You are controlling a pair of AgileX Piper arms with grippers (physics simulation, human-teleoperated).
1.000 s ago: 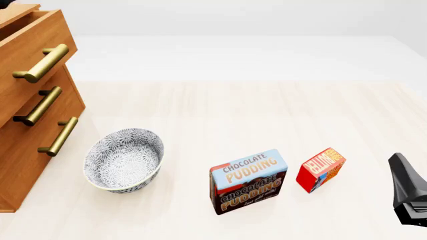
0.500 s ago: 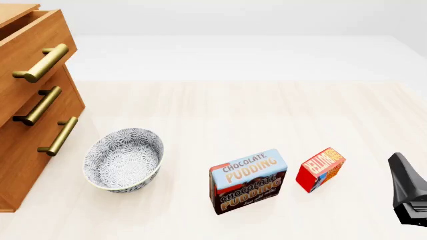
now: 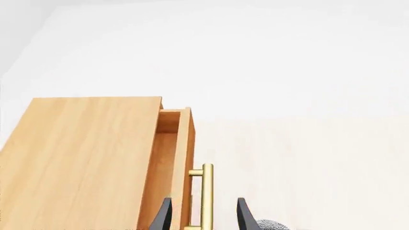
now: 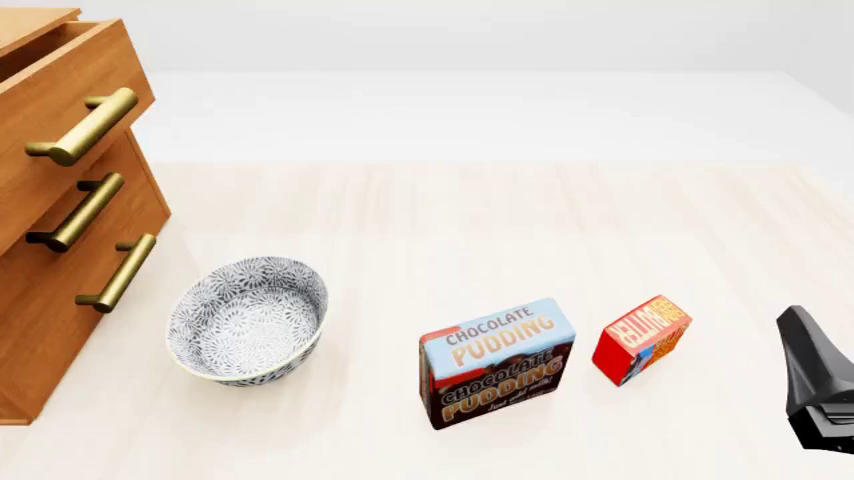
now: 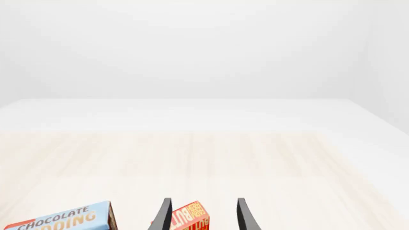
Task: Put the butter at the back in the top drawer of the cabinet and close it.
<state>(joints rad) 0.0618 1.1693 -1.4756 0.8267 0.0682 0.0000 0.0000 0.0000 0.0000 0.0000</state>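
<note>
One step of the task looked finished at this moment: the top drawer (image 4: pixel 60 95) of the cabinet (image 4: pixel 54 330), at the far left of the desk (image 4: pixel 467 220), stood pulled out, its light wood interior showing behind the front panel in the left wrist view. Everything else was left to do. The butter (image 4: pixel 642 338) lay on the desk at the near right, just beside the chocolate pudding box (image 4: pixel 497 362) on that box's right and apart from it, well away from the cabinet. A patterned bowl (image 4: pixel 248 319) sat between the boxes and the cabinet, near the lower drawers. The right gripper (image 5: pixel 203 214) had its fingers spread apart with the butter lying just ahead in the gap between them, and nothing was clamped; in the front view only a dark part of that arm showed at the right edge. The left gripper (image 3: pixel 203 214) was likewise spread and empty, its fingers on either side of the brass bar handle (image 3: pixel 206 194) of the top drawer, though whether they touched it I could not tell. By my judgement the task was at an early stage: the butter had yet to be grasped, carried across the desk, set in the drawer, and the drawer pushed shut.
</note>
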